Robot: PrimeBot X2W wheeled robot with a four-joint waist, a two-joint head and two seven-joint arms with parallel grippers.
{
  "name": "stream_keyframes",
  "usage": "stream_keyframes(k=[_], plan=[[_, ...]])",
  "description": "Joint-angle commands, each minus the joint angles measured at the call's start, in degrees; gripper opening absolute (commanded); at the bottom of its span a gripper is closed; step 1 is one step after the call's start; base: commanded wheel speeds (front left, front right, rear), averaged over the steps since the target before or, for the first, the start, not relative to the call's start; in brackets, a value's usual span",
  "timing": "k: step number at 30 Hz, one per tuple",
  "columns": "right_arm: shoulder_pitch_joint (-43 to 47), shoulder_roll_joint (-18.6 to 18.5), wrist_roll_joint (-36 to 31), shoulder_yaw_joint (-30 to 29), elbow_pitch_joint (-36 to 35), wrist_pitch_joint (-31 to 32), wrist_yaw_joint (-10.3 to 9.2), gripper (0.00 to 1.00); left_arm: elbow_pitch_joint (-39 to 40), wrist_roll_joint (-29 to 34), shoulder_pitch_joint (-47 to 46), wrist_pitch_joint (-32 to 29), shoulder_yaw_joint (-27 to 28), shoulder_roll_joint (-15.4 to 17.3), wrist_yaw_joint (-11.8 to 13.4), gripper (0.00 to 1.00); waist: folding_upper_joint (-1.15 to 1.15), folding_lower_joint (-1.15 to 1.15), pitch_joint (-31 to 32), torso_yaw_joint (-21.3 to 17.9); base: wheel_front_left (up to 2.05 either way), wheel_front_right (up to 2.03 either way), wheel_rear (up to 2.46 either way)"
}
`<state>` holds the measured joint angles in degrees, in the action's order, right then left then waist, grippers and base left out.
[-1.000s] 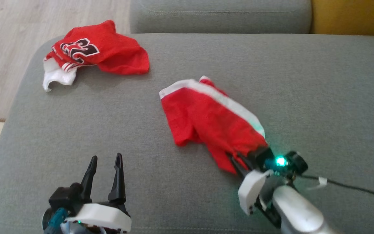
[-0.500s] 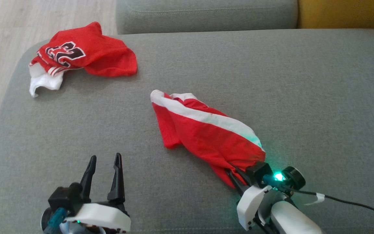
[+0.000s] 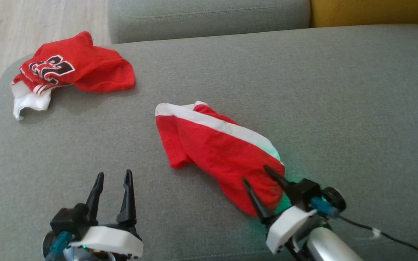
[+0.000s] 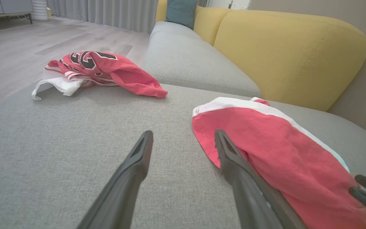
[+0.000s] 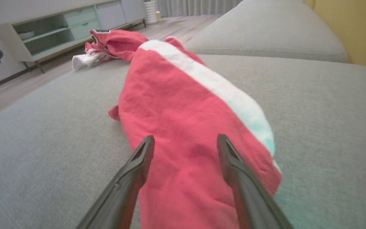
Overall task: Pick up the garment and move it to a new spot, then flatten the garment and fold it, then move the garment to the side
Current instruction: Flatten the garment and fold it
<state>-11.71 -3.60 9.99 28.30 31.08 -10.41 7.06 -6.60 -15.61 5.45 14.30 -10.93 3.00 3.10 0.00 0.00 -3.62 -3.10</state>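
Right wrist view: your right gripper [image 5: 185, 138] has its jaws wide apart over the garment's [image 5: 176, 105] near end — clamped on nothing. Your left gripper [image 3: 114, 173] is parted too, empty.

You have a grey fabric sofa seat [image 3: 339, 90] with yellow back cushions [image 4: 291, 57] and a teal cushion [image 4: 181, 12] at its far end, on a pale wood-plank floor [image 4: 17, 44], with grey curtains [image 4: 113, 12] beyond and a low cabinet [image 5: 59, 28] with pale green drawers against a pale wall [image 5: 17, 9].

The crumpled red jersey [image 3: 85, 70] bears a dark, white-edged number, apparently 23, upside down in the head view.
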Motion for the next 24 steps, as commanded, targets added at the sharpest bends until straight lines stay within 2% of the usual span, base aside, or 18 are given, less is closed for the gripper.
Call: stream_keyframes(k=[1,6,11,17,24], plan=[[-0.35,0.71,-0.18,-0.24,-2.44,-0.45,0.43,1.00,2.15,0.53,-1.91,0.70,1.94,-0.13,0.06,1.00,0.00,0.00,-0.04,-0.25,0.00,0.00,0.00],[0.95,0.71,-1.75,-8.35,-8.60,1.56,0.43,1.00,2.17,0.68,-2.15,0.70,1.80,-0.13,-0.12,1.00,0.00,0.00,-0.20,-0.49,0.00,0.00,0.00],[0.69,0.72,-5.50,-15.57,-9.37,4.63,0.43,1.00,1.78,0.90,-2.39,0.70,1.40,-0.13,-0.42,1.00,0.00,0.00,-0.11,0.46,0.00,0.00,0.00],[-1.09,0.72,-5.89,-17.50,-3.15,8.65,0.43,1.00,1.31,0.99,-2.47,0.70,1.03,-0.13,-0.58,1.00,0.00,0.00,0.05,2.27,0.00,0.00,0.00],[-3.57,0.72,-3.07,-15.66,4.08,9.84,0.43,1.00,1.01,1.12,-2.23,0.70,0.90,-0.13,-0.56,1.00,0.00,0.00,-0.04,3.92,0.00,0.00,0.00]])
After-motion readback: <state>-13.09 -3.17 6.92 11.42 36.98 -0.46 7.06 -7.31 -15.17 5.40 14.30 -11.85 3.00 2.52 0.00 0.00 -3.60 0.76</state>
